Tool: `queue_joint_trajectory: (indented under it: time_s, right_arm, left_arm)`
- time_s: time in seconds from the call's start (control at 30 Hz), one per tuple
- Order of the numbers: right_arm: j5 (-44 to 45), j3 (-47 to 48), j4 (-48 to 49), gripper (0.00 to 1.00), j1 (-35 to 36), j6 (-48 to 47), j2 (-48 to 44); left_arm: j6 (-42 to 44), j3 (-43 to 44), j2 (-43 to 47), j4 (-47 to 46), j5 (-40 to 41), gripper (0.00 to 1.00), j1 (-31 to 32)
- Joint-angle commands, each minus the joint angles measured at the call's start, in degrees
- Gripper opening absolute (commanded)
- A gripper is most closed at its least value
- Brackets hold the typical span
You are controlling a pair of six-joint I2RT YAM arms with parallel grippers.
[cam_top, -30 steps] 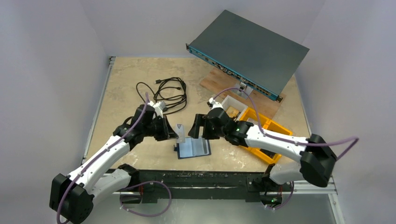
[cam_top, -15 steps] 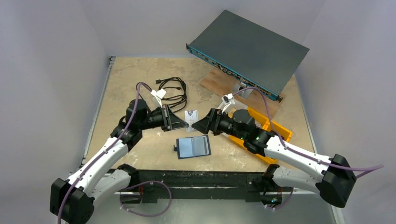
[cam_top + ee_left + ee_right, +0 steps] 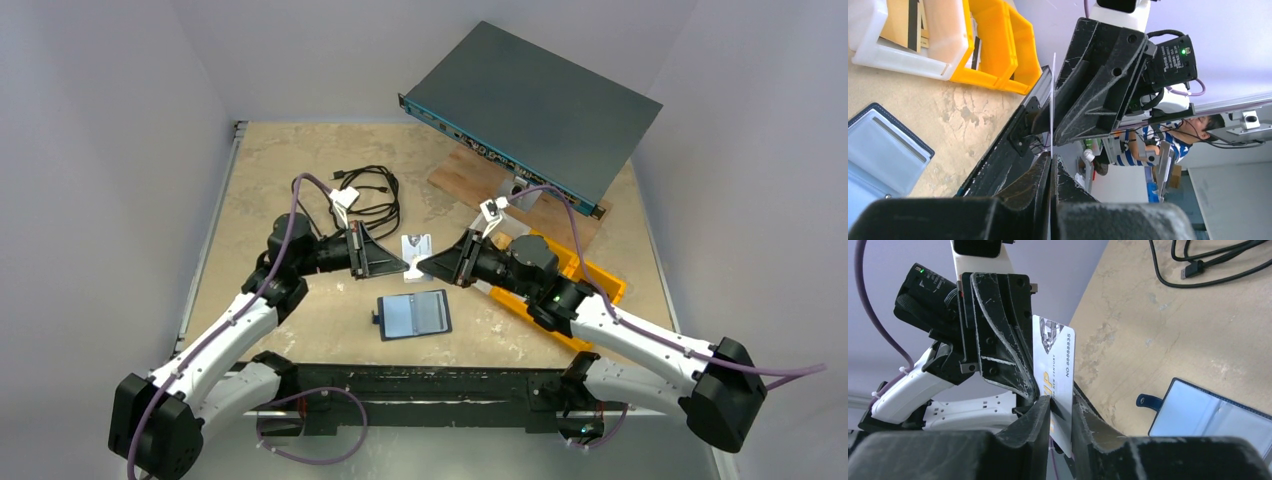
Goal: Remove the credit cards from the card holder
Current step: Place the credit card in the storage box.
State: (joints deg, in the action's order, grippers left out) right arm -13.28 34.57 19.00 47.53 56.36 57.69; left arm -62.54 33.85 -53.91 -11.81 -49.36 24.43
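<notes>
Claws from both arms meet tip to tip in the air over the middle of the table (image 3: 270,170). The left gripper (image 3: 403,268) is squeezed tight on one end of a white card (image 3: 413,245) and holds it up off the table. The right gripper (image 3: 424,264) is on the other side of the card. The card goes in between its two fingers (image 3: 1033,425), but I cannot tell if they press on it or only sit close. The card holder (image 3: 413,314) lies open and flat near the middle of the table's near edge, light blue inside up, touching neither claw. A black cable (image 3: 365,195) lies toward the far edge, and yellow bins (image 3: 590,285) sit by the right edge.
</notes>
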Motion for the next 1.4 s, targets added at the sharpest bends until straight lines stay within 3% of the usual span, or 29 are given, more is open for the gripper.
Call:
queue_joint_trajectory:
  time_s: [0.0, 0.07, 0.1, 0.23, 0.33, 0.47, 0.77, 0.9, 1.37]
  right_arm:
    - [-3.4, 0.4, 3.7, 0.12, -0.4, 1.1, 0.4]
    - [-3.4, 0.8, 2.7, 0.00, -0.4, 1.2, 0.8]
    - [-3.1, 0.9, 1.9, 0.00, -0.5, 1.2, 0.6]
    - [1.9, 1.7, -5.5, 0.00, -0.5, 0.7, -1.1]
    - [9.5, 3.6, -16.8, 0.00, -0.5, -0.9, -3.3]
    - [20.5, 7.6, -31.9, 0.00, -0.5, -2.7, -4.8]
    - [45.6, 18.4, -69.4, 0.00, -0.7, 6.1, 1.5]
    - [52.7, 20.3, -80.2, 0.00, -1.0, 12.7, 6.2]
    - [61.0, 22.2, -83.5, 0.00, -4.5, 12.5, 19.5]
  left_arm:
    - [-0.3, -0.4, -0.5, -3.7, -2.8, 0.00, -0.3]
    - [0.2, -0.1, -0.9, -2.8, -3.4, 0.00, -0.3]
    - [0.8, 0.1, -1.0, -1.7, -3.4, 0.00, -0.4]
    - [7.3, 2.4, 0.0, 9.4, 0.6, 0.38, -0.3]
    - [14.3, 5.7, 1.1, 22.2, 6.4, 0.66, -0.3]
    - [21.1, 9.9, 0.1, 34.9, 13.6, 0.82, -0.3]
    - [25.5, 12.1, -3.0, 39.1, 16.7, 0.87, -0.3]
    - [26.0, 12.2, -3.8, 39.0, 16.4, 0.88, -0.3]
    - [25.5, 11.2, -1.6, 40.1, 16.1, 0.88, -0.3]
